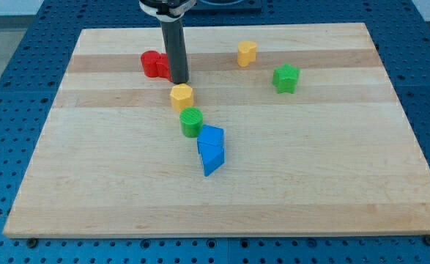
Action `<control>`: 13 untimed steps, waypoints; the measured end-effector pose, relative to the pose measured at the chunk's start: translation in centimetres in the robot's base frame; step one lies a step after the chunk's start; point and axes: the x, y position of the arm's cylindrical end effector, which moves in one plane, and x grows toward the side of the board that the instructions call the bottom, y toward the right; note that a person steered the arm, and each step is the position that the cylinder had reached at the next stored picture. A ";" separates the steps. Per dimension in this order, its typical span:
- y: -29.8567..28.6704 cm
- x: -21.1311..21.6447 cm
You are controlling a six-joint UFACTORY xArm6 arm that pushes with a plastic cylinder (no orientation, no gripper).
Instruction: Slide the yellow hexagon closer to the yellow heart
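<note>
Yellow hexagon (182, 96) sat on the wooden bench (310, 183) a little to the view's left of centre, just below my tip (180, 81) and very close to it; contact or a slight gap, impossible to tell. No pincer on this arm, only the dark rod, so no jaw state to report. Yellow heart (247, 53) stood well apart, toward the view's top and right of the hexagon. Red block (155, 64), shape unclear, lay just left of the rod, partly behind it. Green cylinder (191, 122) stood just below the hexagon, close beside it. Blue blocks (211, 149) lay together just below that. Green star-like block (286, 78) rested toward the view's right.
</note>
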 end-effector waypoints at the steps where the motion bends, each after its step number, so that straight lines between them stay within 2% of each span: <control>1: -1.1 1.6; 3: -6.9 2.1; 5: -6.9 7.5; 7: -2.8 7.3; 9: 0.7 4.6; 11: 5.5 4.6; 13: 6.6 1.0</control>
